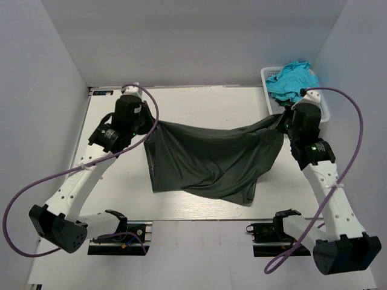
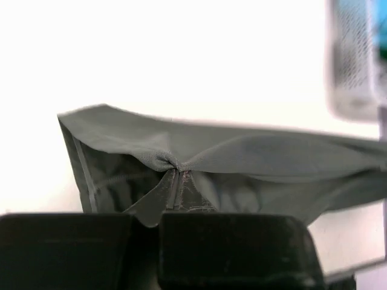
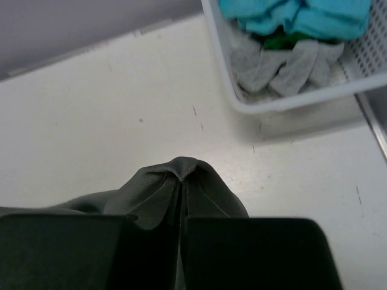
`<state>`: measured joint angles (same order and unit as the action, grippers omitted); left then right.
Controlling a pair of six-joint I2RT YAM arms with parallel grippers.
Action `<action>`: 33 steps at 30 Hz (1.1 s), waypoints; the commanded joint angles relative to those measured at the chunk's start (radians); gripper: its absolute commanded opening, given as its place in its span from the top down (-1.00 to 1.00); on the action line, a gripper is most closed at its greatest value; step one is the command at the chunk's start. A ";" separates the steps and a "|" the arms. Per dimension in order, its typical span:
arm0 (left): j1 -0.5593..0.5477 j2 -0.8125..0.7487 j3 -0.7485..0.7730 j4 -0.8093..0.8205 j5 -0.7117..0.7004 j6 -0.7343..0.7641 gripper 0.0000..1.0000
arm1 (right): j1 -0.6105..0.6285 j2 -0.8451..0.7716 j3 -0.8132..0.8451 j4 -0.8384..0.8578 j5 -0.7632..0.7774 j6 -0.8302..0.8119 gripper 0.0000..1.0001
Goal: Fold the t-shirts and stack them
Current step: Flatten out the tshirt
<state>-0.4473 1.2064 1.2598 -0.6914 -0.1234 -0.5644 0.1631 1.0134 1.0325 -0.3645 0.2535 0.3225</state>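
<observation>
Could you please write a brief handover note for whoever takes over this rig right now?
Left claw: shut on the dark grey t-shirt, pinching its upper edge at one end.
Right claw: shut on the same shirt's opposite end.
The shirt is stretched between them over the table, its lower part apparently resting on it.
Turquoise t-shirt and pale grey t-shirt lie in the white basket, far right.
Done: one shirt out and spread; no fold or stack visible.
Left: lay it flat, fold it, then do the basket's shirts.
</observation>
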 commanded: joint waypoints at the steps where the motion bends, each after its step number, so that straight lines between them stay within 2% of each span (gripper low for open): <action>1: -0.004 -0.051 0.131 0.053 -0.123 0.046 1.00 | -0.005 -0.059 0.106 0.041 -0.022 -0.060 1.00; 5: -0.004 -0.064 0.274 0.029 -0.241 0.090 1.00 | -0.004 -0.094 0.237 0.019 -0.017 -0.106 1.00; 11: -0.004 -0.133 0.432 0.029 -0.280 0.135 1.00 | -0.002 -0.144 0.415 -0.030 -0.017 -0.152 1.00; 20: 0.018 -0.177 0.667 -0.002 -0.185 0.196 1.00 | -0.002 -0.165 0.722 -0.080 -0.114 -0.204 1.00; 25: 0.018 -0.243 0.743 -0.014 -0.131 0.218 1.00 | -0.005 -0.162 0.872 -0.083 -0.126 -0.229 1.00; 28: 0.018 -0.272 0.793 -0.037 -0.111 0.227 1.00 | -0.005 -0.165 0.928 -0.094 -0.157 -0.238 1.00; 33: 0.018 -0.320 0.782 -0.036 -0.046 0.227 1.00 | -0.005 -0.206 0.934 -0.076 -0.184 -0.257 1.00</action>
<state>-0.4404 0.8875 2.0319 -0.7109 -0.1959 -0.3595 0.1631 0.8230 1.9491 -0.4713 0.0589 0.1081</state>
